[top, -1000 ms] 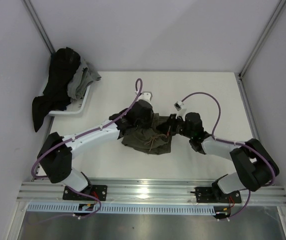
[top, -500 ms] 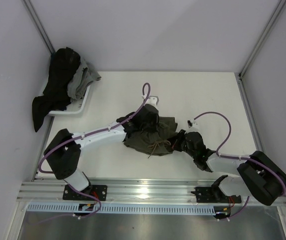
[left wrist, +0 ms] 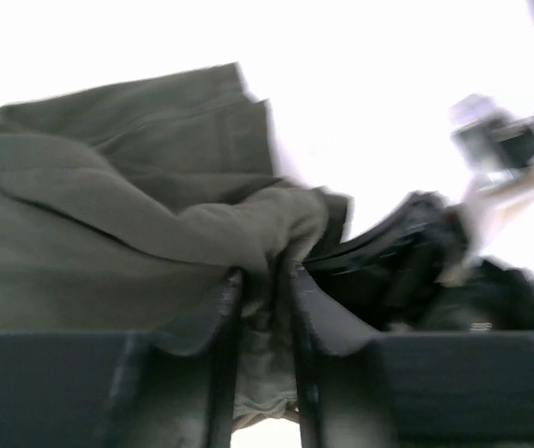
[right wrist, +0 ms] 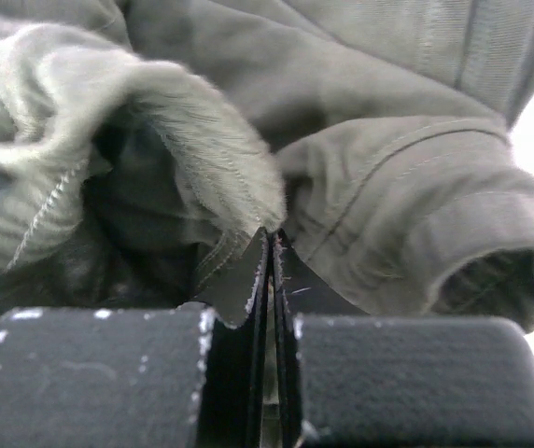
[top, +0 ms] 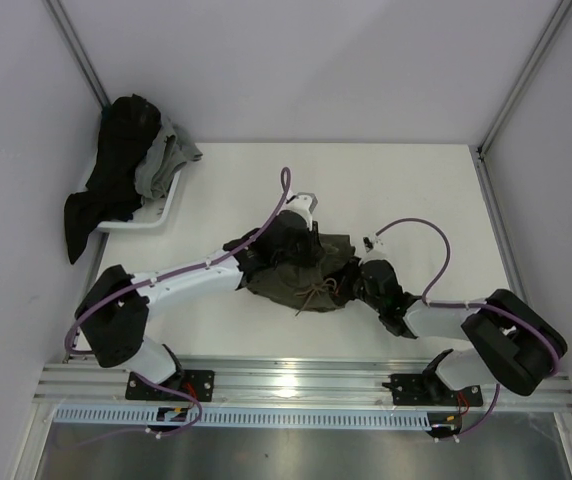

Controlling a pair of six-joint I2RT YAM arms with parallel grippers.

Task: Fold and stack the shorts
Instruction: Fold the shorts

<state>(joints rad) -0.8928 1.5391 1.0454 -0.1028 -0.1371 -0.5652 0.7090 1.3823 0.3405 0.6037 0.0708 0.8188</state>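
The olive-green shorts (top: 301,280) lie bunched in a heap at the middle of the table, drawstring on top. My left gripper (top: 284,243) sits at the heap's back, right of its middle. In the left wrist view its jaws (left wrist: 265,280) stand a little apart, open, with a fold of the shorts (left wrist: 127,233) still lying loosely between the fingers. My right gripper (top: 354,280) is at the heap's right edge. In the right wrist view it (right wrist: 272,238) is shut on a thin hem of the shorts (right wrist: 388,187), with rolled fabric bulging on both sides.
A white tray (top: 166,212) stands at the back left, heaped with dark clothes (top: 116,170) and a grey garment (top: 161,160) that hang over its edge. Walls close in on the left, back and right. My right arm (left wrist: 407,261) shows close by in the left wrist view.
My left jaws have parted slightly around the fold they were pinching. The right gripper has drawn its edge of the shorts toward the near side, and the heap shifted with it.
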